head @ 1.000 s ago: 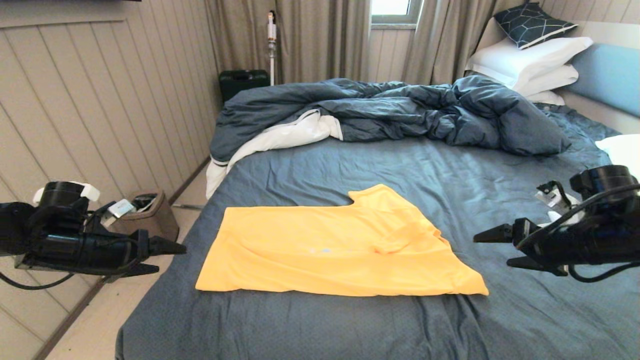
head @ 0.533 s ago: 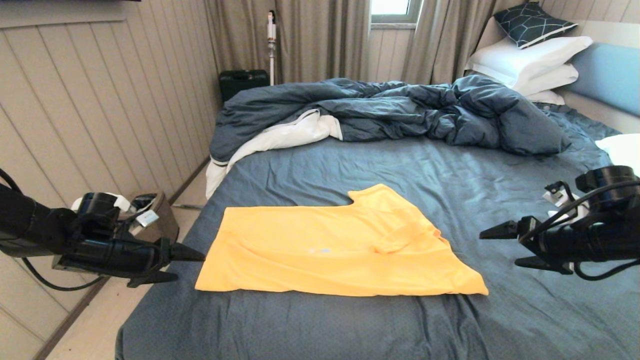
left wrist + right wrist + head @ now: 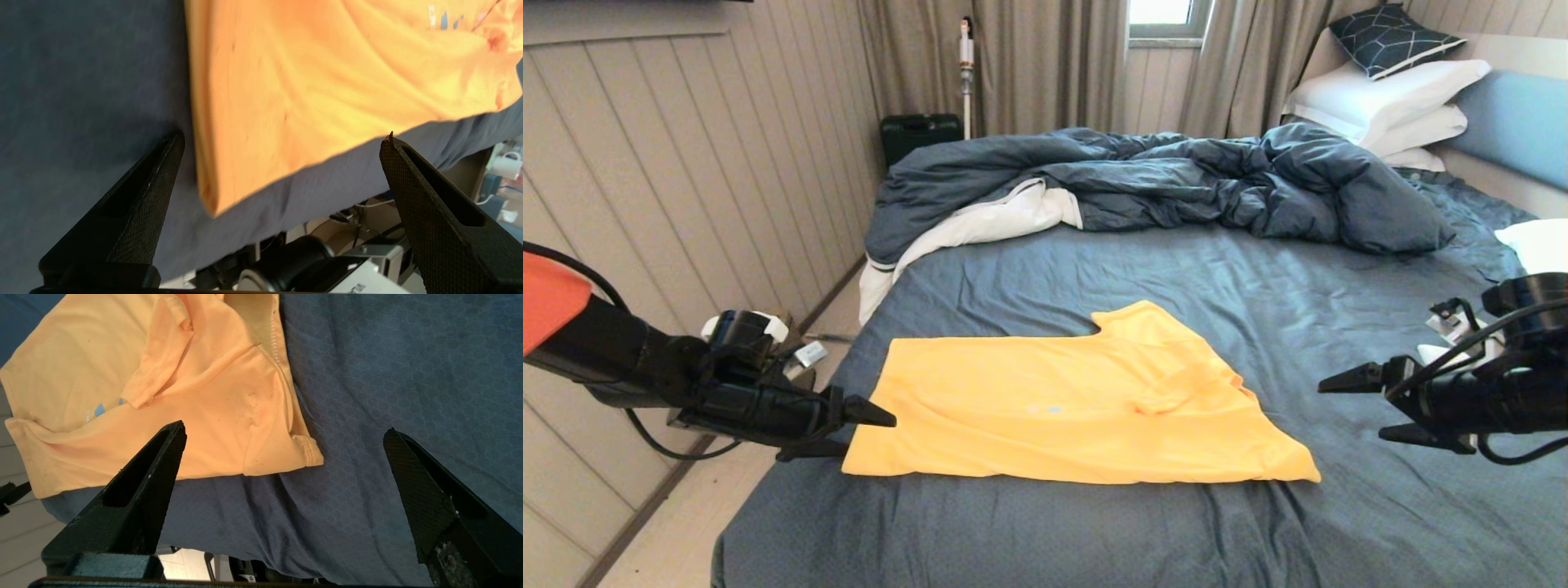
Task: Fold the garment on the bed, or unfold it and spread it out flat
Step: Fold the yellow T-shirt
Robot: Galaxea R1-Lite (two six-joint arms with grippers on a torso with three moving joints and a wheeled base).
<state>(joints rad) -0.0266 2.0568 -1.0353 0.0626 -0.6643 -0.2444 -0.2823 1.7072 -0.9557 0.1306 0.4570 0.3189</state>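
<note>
Yellow T-shirt [image 3: 1070, 404] lies half-folded near the front of the bed [image 3: 1258, 278]; L gripper [image 3: 862, 429] w/ fingers spread at its left corner, R gripper [image 3: 1364, 404] likewise agape, apart; risk: pinching the sheet w/ the hem, or one layer only, dragging the fold askew.

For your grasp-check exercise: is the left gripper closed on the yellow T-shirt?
No, the left gripper is open, its jaws straddling the T-shirt corner.

I see beige panelled wall [image 3: 686, 163] on left, pale wood floor [image 3: 678, 539] below. Taupe curtains [image 3: 1045, 65] across far wall, daylight through small window [image 3: 1164, 16]. Dark case [image 3: 919, 135] and stick vacuum [image 3: 966, 73] in far corner.
</note>
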